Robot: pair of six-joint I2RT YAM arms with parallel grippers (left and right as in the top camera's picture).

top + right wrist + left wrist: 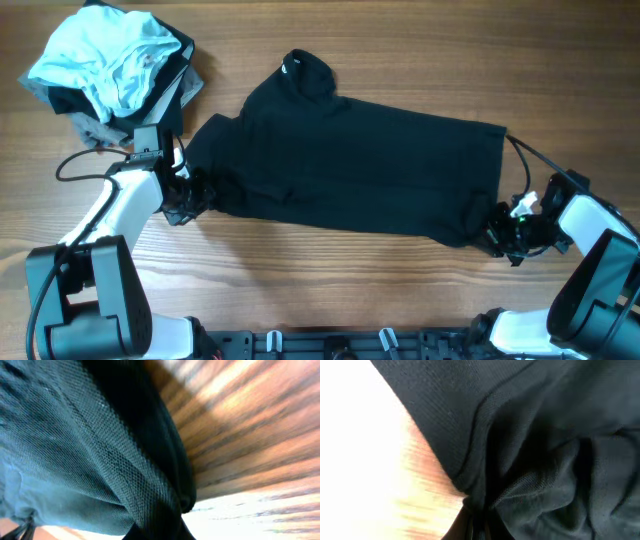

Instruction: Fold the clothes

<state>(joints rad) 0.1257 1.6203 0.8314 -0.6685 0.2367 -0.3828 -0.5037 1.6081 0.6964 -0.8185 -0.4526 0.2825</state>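
Overhead straight down over whole table [400, 290], wrist views very close on black shirt [545, 435], all three share it

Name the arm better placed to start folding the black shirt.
Right, probably: the right fingers pinch the black fabric shirt's flat hem corner; the left fingers hold a bunched edge.

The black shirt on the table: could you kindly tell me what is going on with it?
Two robot arms are working on the black shirt, which lies spread mostly flat on the wooden table. The left jaws pinch bunched fabric at its left edge, and the right jaws grip its near right corner. No fold shows yet. A light-blue garment sits heaped at the far left.
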